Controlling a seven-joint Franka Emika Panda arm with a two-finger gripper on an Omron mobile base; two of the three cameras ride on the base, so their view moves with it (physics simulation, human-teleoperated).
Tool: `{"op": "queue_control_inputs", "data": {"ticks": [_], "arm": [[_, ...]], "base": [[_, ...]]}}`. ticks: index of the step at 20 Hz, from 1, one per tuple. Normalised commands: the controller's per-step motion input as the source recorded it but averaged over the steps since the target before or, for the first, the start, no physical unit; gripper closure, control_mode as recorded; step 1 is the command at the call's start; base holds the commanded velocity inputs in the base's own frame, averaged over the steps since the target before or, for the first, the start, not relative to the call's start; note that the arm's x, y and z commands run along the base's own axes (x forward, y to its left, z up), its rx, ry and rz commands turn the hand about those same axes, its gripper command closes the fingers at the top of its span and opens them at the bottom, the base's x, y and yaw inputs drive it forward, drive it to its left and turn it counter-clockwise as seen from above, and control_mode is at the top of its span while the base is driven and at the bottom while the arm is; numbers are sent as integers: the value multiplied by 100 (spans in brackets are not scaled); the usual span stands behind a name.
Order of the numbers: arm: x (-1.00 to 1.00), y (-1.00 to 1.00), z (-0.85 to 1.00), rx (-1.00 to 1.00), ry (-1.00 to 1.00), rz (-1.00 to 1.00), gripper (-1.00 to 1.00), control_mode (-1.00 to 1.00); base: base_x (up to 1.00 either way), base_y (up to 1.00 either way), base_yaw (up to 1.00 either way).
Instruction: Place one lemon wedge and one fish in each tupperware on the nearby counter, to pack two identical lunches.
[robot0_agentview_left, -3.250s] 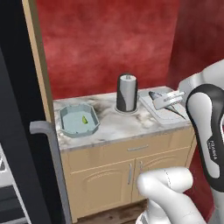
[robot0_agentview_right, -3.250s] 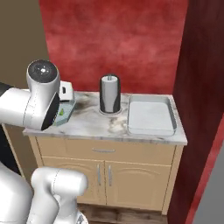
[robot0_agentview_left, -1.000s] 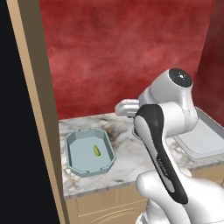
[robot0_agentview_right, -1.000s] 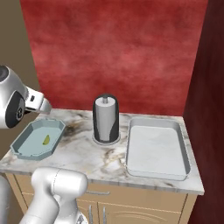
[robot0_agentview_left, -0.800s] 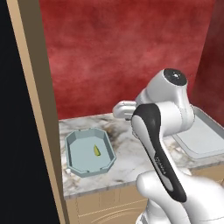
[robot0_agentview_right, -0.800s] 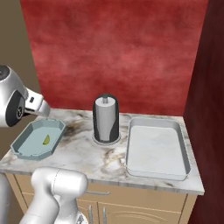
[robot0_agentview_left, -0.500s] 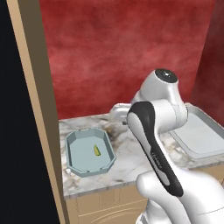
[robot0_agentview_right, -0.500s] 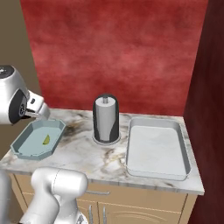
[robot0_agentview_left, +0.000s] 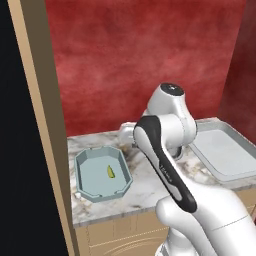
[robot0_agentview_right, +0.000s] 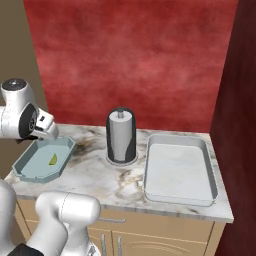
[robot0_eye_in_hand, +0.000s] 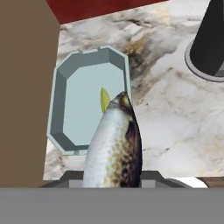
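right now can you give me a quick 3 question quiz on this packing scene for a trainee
1. True or false: the pale blue tray already holds a lemon wedge.
2. Multiple choice: what does the gripper hold in the hand view? A) a lemon wedge B) a fish C) nothing
3. Fill in: the dark paper-towel holder stands on the counter between the pale blue tray and the ______ tray.

Key
1. True.
2. B.
3. White-grey rectangular tray; nothing lies in it.
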Motion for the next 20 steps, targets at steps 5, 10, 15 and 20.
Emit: {"op": "queue_control_inputs", "data": {"ticks": [5, 10, 15, 20], "arm": [[10, 29, -36, 1, 0, 0, 100, -100], [7, 27, -36, 3, 0, 0, 100, -100], [7, 13, -33, 5, 0, 0, 100, -100], [9, 8, -25, 4, 0, 0, 100, -100]], "base": [[0, 0, 0], [0, 0, 0], [0, 0, 0], [0, 0, 0]]}}
